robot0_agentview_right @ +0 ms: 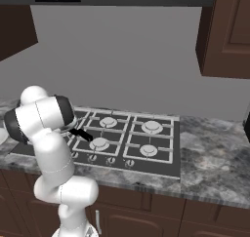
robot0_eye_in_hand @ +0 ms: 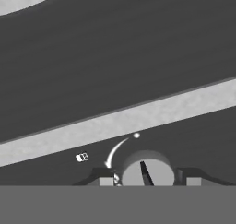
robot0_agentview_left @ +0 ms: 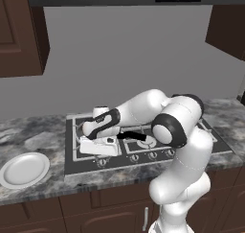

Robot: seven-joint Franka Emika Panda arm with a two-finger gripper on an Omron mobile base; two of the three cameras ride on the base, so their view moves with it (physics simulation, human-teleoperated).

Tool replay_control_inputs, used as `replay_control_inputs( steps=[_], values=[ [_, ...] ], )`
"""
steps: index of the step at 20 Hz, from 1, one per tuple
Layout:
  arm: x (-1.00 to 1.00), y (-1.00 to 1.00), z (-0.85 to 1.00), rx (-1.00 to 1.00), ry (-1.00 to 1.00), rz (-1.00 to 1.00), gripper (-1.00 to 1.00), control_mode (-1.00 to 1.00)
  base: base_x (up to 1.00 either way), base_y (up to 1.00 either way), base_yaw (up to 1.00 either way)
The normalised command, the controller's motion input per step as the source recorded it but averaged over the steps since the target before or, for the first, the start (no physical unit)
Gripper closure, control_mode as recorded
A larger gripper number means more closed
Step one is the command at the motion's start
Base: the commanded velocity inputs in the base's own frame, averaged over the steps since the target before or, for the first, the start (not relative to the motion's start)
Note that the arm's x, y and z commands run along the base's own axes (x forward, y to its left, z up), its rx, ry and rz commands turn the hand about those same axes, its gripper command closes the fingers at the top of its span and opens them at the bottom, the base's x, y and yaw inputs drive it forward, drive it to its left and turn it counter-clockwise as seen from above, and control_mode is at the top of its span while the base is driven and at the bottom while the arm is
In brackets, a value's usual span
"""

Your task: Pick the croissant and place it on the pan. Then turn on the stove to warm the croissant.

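Down low, fingertips [robot0_eye_in_hand: 105, 180] straddle a knob [robot0_eye_in_hand: 146, 169], one each side, apparently closed on it or nearly so; contact not certain. Looks small, rigid, smooth: needs a firm pinch across the round sides, then a twist along the arc mark. Gripper [robot0_agentview_left: 98, 147] sits at the stove [robot0_agentview_left: 76, 166] front. Pan handle [robot0_agentview_left: 131, 135] pokes out beside the arm; croissant hidden. Plate [robot0_agentview_left: 24, 169] well left.
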Motion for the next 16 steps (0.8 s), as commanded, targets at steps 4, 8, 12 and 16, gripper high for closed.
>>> replay_control_inputs(
  steps=[4,8,12,16],
  values=[
    [-0.23,-0.21,-0.27,0.0,0.02,0.0,1.0,-1.0,0.0,0.0,0.0],
    [-0.22,-0.04,-0.24,0.0,0.02,0.0,1.0,-1.0,0.0,0.0,0.0],
    [-0.01,0.0,-0.09,0.0,0.05,0.04,1.0,-1.0,0.0,0.0,0.0],
    [0.0,-0.02,-0.03,0.0,0.0,0.01,1.0,-1.0,0.0,0.0,0.0]
  ],
)
